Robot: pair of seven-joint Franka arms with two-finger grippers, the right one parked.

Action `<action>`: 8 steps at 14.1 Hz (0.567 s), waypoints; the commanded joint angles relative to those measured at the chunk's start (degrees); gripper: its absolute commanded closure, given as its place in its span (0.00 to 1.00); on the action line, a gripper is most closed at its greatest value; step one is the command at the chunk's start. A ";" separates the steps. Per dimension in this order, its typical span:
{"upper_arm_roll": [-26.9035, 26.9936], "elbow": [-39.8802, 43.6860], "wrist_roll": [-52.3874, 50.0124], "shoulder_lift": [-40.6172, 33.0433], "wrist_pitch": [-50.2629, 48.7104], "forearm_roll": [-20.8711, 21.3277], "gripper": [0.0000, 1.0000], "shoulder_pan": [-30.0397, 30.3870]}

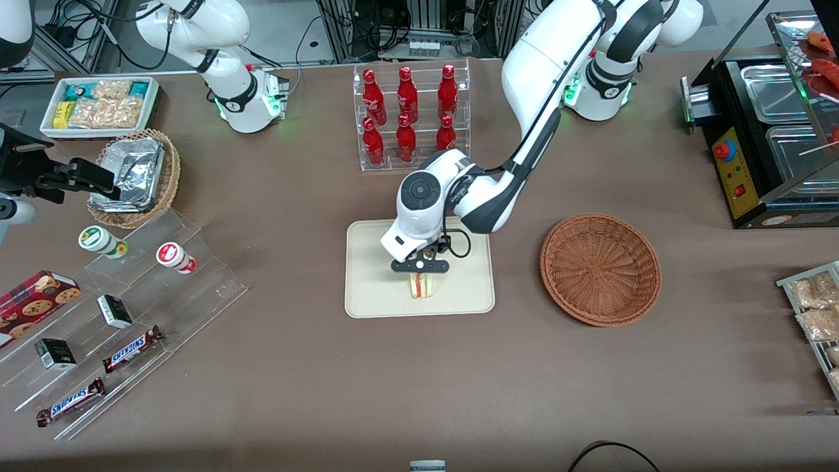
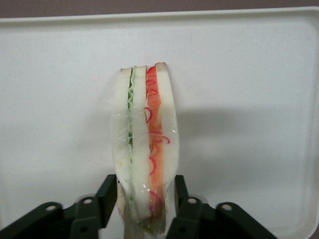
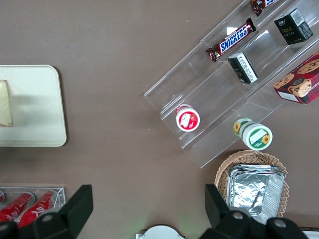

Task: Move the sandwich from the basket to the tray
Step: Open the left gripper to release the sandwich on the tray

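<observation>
Here a brown table is seen, with cables and frames at its farthest edge. Nearest the front camera, the cream tray bears the sandwich, stood on edge; the gripper is clamped on it from above. Only in the left wrist view are the black fingers shown pressing the bread on both sides, green and red layers between. Beside the tray, toward the working arm's end, the reddish-brown basket is seen. Farther off, red bottles are held in a clear rack.

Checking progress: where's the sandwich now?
The sandwich stands on the tray, held between the gripper's jaws; the basket beside it is empty.
</observation>
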 commanded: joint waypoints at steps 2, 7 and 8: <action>0.89 0.30 -1.49 -5.07 -2.00 0.31 0.00 -0.08; 1.34 0.04 -4.21 -16.32 -14.03 0.14 0.00 5.97; 1.34 -0.23 -5.17 -18.69 -16.84 0.31 0.00 7.46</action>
